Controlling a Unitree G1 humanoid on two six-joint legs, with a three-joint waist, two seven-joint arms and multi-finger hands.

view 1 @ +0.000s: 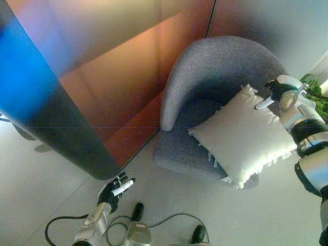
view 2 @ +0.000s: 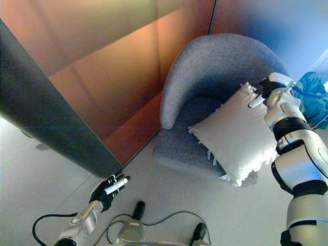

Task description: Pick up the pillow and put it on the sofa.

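A white fringed pillow (view 1: 243,136) lies tilted on the seat of a grey tub-backed sofa chair (view 1: 215,72), its far corner leaning up against the backrest and its near corner hanging just past the seat's front edge. The pillow covers most of the right half of the seat, so the cushion beneath it and the chair's right arm are hidden. The chair's legs are not visible.

The right hand (view 2: 267,88) sits at the pillow's far right corner, close to the top of the backrest. A white-tipped finger (view 1: 264,104) points left and lies against the edge of the fabric. The rest of the hand is bunched behind the wrist, and whether it pinches the cloth or merely touches it cannot be told.

The left hand (view 1: 115,189) hangs low at the near left, well apart from chair and pillow, over the pale floor (view 1: 46,179). Its fingers are loosely extended and hold nothing.

A dark panel (view 2: 46,123) slants across the left, and an orange-brown wall (view 1: 128,77) stands behind the chair. A green plant (view 1: 318,95) at the far right edge is cut off by the frame and partly screened by the right arm. No writing or label can be read anywhere.
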